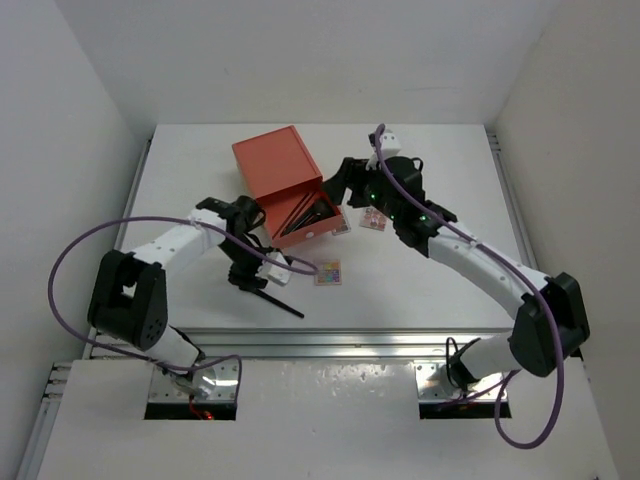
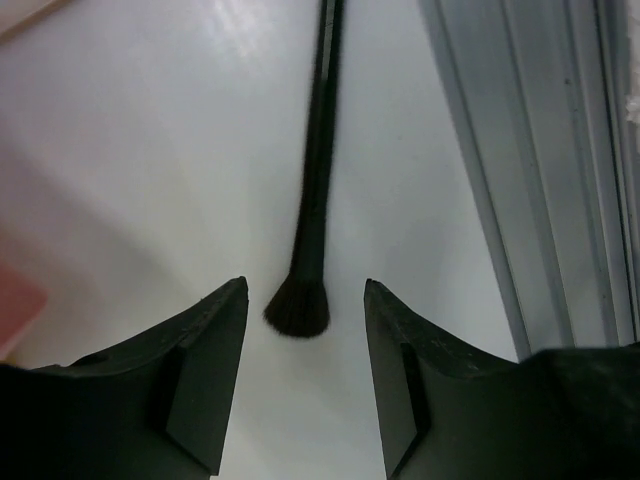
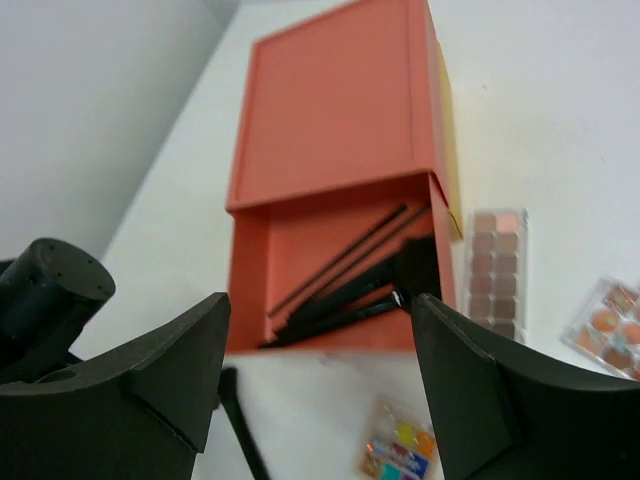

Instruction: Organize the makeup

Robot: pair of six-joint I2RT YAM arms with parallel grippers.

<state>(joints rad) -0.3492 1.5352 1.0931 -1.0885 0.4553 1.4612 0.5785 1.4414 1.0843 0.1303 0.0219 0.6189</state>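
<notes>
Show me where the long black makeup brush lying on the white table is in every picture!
Top external: the black makeup brush lies left of centre, by the left gripper.
Left wrist: mid-picture, bristles between the open left gripper's fingers.
Right wrist: probably the dark stick at the bottom, left of centre.
Landmark: small multicoloured palette to its right, top and right-wrist views.

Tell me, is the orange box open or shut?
Open: the orange rectangular box has its drawer slid out, showing black makeup brushes lying inside.

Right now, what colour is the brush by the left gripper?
The brush is black; left wrist view shows it best.
</notes>
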